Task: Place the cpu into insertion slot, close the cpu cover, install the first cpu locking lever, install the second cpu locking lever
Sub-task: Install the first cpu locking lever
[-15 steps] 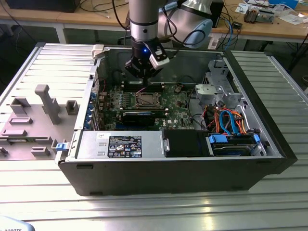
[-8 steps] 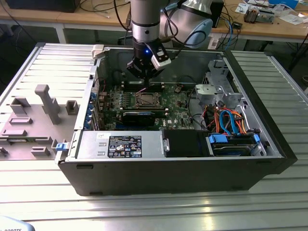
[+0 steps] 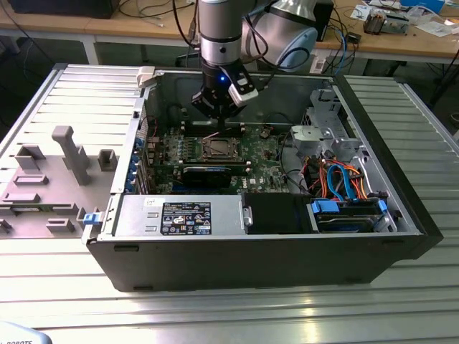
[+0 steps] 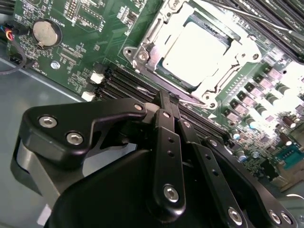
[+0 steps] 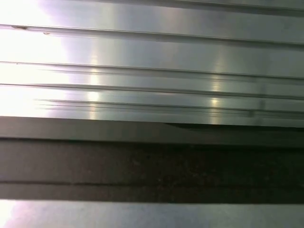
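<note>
Pincer closed, empty | beside insertion slot | cpu seated

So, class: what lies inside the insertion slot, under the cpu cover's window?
The cpu lies in the insertion slot, its pale metal top showing through the cpu cover. The cpu's edges and the slot's floor are hidden.
</note>
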Tool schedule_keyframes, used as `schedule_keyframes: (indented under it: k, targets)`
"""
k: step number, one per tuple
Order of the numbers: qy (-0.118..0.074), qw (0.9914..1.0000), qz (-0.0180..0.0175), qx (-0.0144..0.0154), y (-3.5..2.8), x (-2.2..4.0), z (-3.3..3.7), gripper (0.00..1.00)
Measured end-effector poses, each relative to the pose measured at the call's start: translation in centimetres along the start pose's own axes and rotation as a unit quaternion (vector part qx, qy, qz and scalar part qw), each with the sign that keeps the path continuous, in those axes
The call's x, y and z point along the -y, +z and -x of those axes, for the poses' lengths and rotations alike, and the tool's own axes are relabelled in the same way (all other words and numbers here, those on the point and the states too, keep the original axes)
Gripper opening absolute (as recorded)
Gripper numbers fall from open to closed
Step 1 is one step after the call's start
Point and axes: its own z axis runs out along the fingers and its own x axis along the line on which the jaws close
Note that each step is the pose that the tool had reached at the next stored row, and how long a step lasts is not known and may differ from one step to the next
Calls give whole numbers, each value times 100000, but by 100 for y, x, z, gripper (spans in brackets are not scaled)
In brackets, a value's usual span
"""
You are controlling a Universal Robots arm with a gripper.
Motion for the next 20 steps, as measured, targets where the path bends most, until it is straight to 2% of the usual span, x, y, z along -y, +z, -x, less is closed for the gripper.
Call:
schedule_keyframes:
  k: [10,13,17,19,20]
  targets:
    - [844,99996,-44,-1,73,4,70,11]
    - [1645,99986,-2,-202,78,10,74,11]
    - [2137,99975,247,-544,78,15,78,11]
    - [2359,99969,617,-570,81,22,86,11]
    - [2412,99964,1000,-556,82,29,87,11]
